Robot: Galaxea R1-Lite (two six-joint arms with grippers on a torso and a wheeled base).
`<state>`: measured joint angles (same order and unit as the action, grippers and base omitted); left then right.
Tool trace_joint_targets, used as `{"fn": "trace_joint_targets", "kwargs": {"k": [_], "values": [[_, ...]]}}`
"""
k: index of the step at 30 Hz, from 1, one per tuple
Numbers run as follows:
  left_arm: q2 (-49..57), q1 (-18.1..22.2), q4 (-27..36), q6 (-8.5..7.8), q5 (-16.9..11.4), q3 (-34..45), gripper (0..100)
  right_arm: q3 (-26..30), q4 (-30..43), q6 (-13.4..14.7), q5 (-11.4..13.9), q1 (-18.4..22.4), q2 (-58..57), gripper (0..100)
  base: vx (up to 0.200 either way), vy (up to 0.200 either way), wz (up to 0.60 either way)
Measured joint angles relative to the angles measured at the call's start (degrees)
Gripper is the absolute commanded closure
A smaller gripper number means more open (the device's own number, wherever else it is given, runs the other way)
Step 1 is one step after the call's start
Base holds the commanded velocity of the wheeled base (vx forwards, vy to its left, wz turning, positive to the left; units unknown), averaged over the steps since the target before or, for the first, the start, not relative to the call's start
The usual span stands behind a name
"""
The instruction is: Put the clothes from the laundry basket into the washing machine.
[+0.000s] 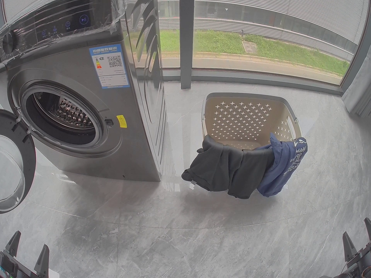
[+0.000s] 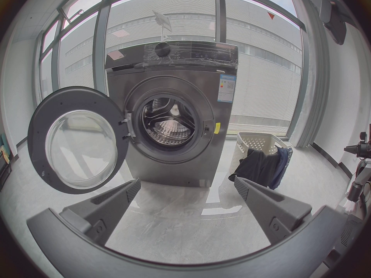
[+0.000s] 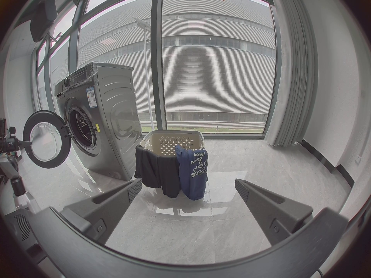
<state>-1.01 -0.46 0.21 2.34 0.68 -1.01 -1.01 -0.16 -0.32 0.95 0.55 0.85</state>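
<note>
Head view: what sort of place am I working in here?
Likely a laundry corner in a modern glass-fronted building, perhaps a demo space: a front-loading washing machine with its door open, a laundry basket with clothes draped over its rim on polished floor, and tall windows.

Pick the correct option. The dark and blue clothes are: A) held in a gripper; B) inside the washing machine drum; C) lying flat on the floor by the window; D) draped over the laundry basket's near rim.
D: the dark garment and the blue garment both hang over the near rim of the laundry basket, trailing down its outside.
</note>
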Motion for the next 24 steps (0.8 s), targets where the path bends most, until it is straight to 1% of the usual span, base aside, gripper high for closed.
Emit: {"fn": "trace_joint_targets", "kwargs": {"k": [2, 20, 24], "values": [[0.0, 0.0, 0.0, 0.00, 0.0, 0.0, 0, 0.0, 0.0, 0.0, 0.0, 0.0, 0.0, 0, 0.000, 0.000, 0.00], [0.0, 0.1, 0.0, 0.00, 0.0, 0.0, 0, 0.0, 0.0, 0.0, 0.0, -0.1, 0.0, 0, 0.000, -0.200, 0.00], [0.0, 0.1, 0.0, 0.00, 0.0, 0.0, 0, 0.0, 0.0, 0.0, 0.0, 0.0, 0.0, 0, 0.000, 0.000, 0.00]]}}
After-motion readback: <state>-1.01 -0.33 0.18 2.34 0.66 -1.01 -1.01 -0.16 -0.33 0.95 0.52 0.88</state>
